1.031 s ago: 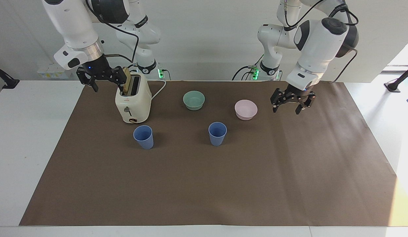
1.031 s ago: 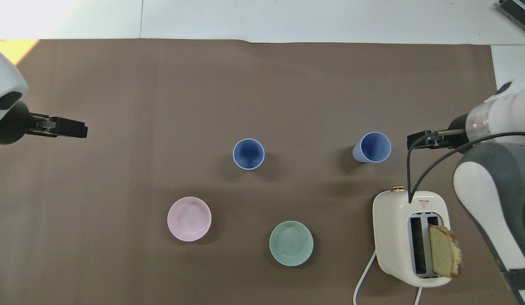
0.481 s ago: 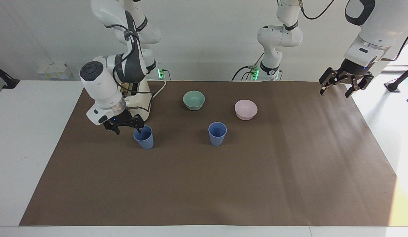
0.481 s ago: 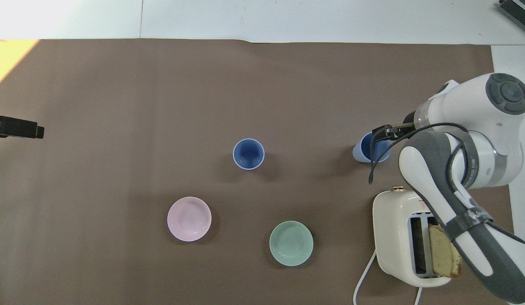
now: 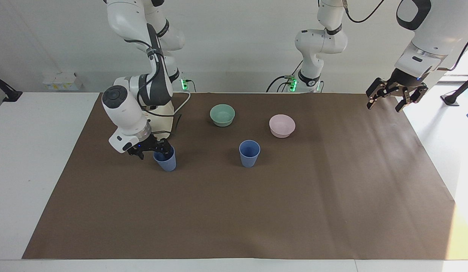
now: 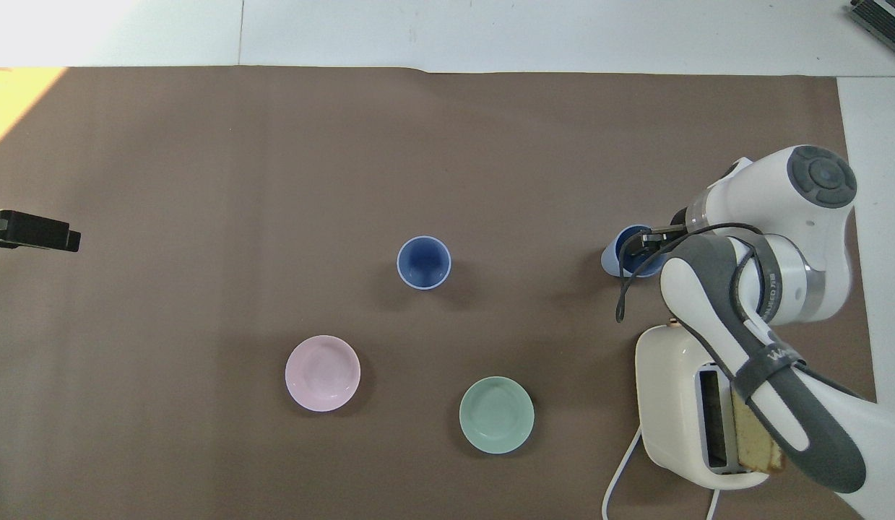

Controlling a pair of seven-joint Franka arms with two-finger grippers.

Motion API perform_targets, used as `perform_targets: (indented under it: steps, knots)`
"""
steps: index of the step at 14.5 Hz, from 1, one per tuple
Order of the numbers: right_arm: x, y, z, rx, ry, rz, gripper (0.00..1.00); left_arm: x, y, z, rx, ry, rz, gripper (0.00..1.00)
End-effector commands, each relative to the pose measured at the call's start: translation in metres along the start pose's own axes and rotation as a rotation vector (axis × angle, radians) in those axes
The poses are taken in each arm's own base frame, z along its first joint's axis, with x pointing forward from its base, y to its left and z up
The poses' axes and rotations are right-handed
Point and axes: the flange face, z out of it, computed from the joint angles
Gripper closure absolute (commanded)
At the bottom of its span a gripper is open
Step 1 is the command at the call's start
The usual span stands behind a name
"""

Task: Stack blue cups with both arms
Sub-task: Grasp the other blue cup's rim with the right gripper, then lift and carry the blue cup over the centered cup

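Two blue cups stand upright on the brown mat. One cup (image 5: 166, 162) (image 6: 612, 258) is just farther from the robots than the toaster, toward the right arm's end. My right gripper (image 5: 153, 151) (image 6: 641, 244) is down at its rim, open, with one finger inside the cup and the other outside its wall. The second cup (image 5: 249, 153) (image 6: 423, 262) stands alone mid-mat. My left gripper (image 5: 394, 99) (image 6: 53, 238) hangs open and holds nothing, over the mat's edge at the left arm's end.
A cream toaster (image 5: 165, 112) (image 6: 671, 404) with a bread slice stands beside the right arm, partly hidden by it. A teal bowl (image 5: 222, 114) (image 6: 496, 414) and a pink bowl (image 5: 281, 125) (image 6: 322, 373) sit nearer the robots than the middle cup.
My right gripper came down from beside the toaster to the cup and slid one finger farther in over its rim. The left arm moved away toward its end of the table.
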Motion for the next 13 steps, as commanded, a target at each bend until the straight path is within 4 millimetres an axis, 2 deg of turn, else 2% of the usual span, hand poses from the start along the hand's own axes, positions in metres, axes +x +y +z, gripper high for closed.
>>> perform_targets:
  steps: [1,5,7,8,10,12,13]
  knots:
    - [-0.001,0.001,-0.003,0.017,0.007,0.013,1.00,-0.007,-0.002,-0.006,0.009,-0.034,0.030,0.00]
    - [0.001,0.001,-0.006,0.018,0.010,0.035,1.00,-0.007,-0.002,-0.006,0.009,-0.034,0.036,0.00]
    - [0.004,-0.006,-0.017,0.020,0.012,0.087,1.00,-0.007,-0.002,-0.006,0.007,-0.034,0.036,0.00]
    - [0.007,-0.019,-0.028,0.018,0.003,0.124,1.00,-0.007,-0.002,-0.006,0.007,-0.034,0.036,0.00]
    - [0.011,-0.049,-0.065,0.009,-0.020,0.189,1.00,-0.007,-0.002,-0.005,0.007,-0.035,0.036,0.00]
    - [0.011,-0.088,-0.103,0.002,-0.033,0.248,1.00,-0.007,0.000,-0.004,0.008,-0.037,0.039,0.00]
    - [0.009,-0.115,-0.119,-0.005,-0.024,0.258,1.00,-0.007,0.001,-0.004,0.006,-0.037,0.040,0.00]
